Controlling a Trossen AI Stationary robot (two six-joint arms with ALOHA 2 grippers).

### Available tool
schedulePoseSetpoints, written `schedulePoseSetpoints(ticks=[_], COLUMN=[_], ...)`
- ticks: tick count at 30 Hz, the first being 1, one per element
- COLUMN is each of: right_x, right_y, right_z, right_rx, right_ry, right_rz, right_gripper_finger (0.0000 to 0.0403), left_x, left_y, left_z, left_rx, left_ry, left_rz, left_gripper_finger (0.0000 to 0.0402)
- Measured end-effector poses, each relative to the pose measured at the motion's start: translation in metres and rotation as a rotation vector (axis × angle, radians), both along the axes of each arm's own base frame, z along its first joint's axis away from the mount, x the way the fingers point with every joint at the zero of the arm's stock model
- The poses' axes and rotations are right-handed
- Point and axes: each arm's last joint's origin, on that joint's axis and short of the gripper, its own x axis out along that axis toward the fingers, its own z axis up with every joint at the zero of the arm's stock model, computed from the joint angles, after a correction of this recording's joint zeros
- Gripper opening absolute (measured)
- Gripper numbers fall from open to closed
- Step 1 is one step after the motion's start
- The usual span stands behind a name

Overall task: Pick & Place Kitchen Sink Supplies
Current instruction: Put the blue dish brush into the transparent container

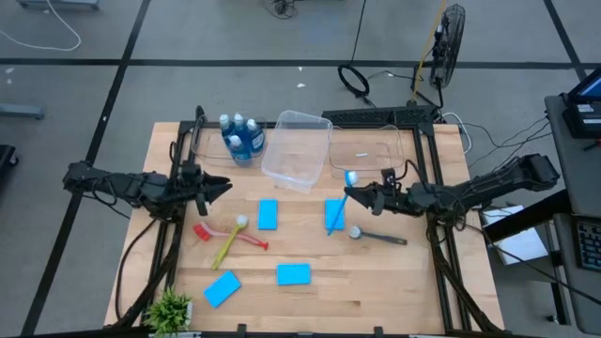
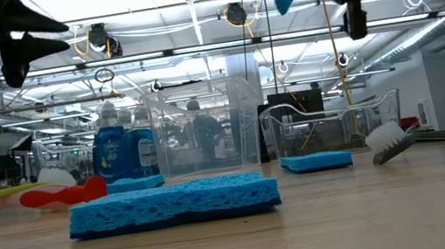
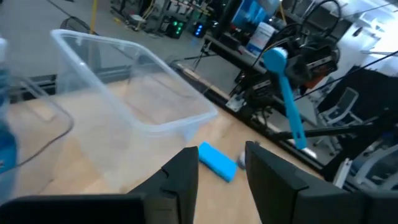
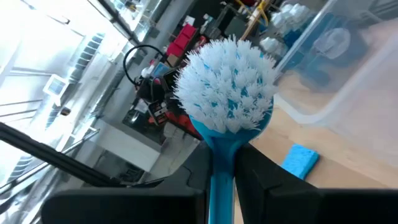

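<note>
My right gripper (image 1: 361,195) hangs above the table's middle right, shut on a blue brush (image 3: 287,93) with a white-bristled head (image 4: 227,87). My left gripper (image 1: 222,187) hovers at the middle left, open with nothing between its fingers (image 3: 180,177). Four blue soap bottles (image 1: 241,137) stand at the far left. Several blue sponges lie flat on the table, one (image 1: 268,214) near the centre and one (image 1: 335,214) under the held brush. A red brush (image 1: 230,234) and a yellow-green brush (image 1: 225,250) lie crossed at the left. A dark-handled brush (image 1: 377,236) lies at the right. My right gripper pinches the blue brush's handle (image 4: 219,171) between its two fingers, close below the head. The fingers come about level from the table's right and lie across the handle. The brush is lifted clear, head up, its long handle (image 3: 295,124) slanting down below the fingers.
A clear bin (image 1: 297,148) stands tilted at the far middle, with a second clear bin (image 1: 371,150) to its right. A small green plant (image 1: 169,308) sits at the near left corner. Bare wood lies along the near edge.
</note>
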Motion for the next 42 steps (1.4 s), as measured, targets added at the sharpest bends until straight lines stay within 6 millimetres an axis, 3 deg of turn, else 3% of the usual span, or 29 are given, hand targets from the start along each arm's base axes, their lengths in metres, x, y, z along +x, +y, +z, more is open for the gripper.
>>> schedulePoseSetpoints(ticks=[6,14,21,33,42], right_x=[0.017,0.046,0.068,0.095,0.125], right_y=[-0.011,-0.026,-0.036,-0.041,-0.051], right_z=[-0.004,0.014,0.029,0.036,0.048], right_rx=[-0.033,-0.186,-0.34,-0.544,-0.621], right_ry=[-0.023,-0.035,-0.039,-0.013,-0.006], right_rz=[0.06,0.14,0.166,0.146,0.104], right_gripper_finger=[0.0035,0.0035,0.0036,0.0036,0.0036], left_x=[0.017,0.044,0.064,0.086,0.114], left_y=[-0.005,-0.012,-0.018,-0.024,-0.031], left_z=[0.004,0.009,0.005,0.001,0.02], left_rx=[-0.011,0.085,0.085,0.074,0.196], left_ry=[-0.042,-0.105,-0.126,-0.174,-0.14], left_rz=[0.0,-0.015,-0.036,-0.04,-0.043], left_gripper_finger=[0.0204,0.0262,0.0253,0.0242,0.0241])
